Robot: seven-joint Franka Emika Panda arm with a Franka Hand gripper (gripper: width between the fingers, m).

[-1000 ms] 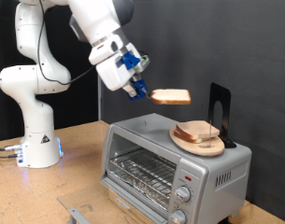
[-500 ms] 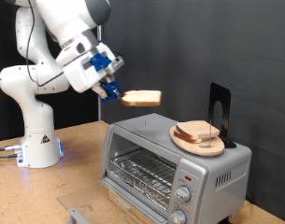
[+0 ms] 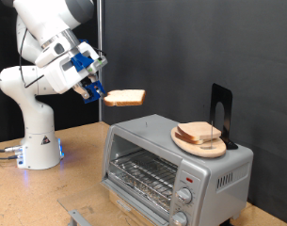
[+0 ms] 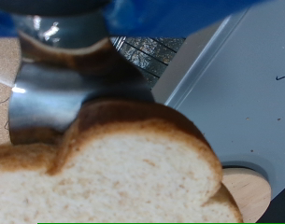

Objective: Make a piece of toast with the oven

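My gripper (image 3: 97, 91) is shut on a metal utensil carrying the piece of toast (image 3: 125, 96), a pale slice with a brown crust, and holds it level in the air above the oven, towards the exterior view's left. The slice fills the wrist view (image 4: 123, 168), with the metal utensil (image 4: 58, 93) behind it. The silver oven stands on the table with its glass door down and its wire rack (image 3: 143, 173) showing. More bread slices (image 3: 198, 133) lie on a round wooden plate (image 3: 201, 145) on the oven's top.
A black upright stand (image 3: 219, 113) is behind the plate on the oven. The arm's white base (image 3: 35, 141) stands at the exterior view's left on the wooden table (image 3: 77, 184). The open oven door's handle shows near the table's front.
The gripper has carried the toast from above the plate to the exterior view's left, towards the oven's left edge. The plate and remaining bread have not moved.
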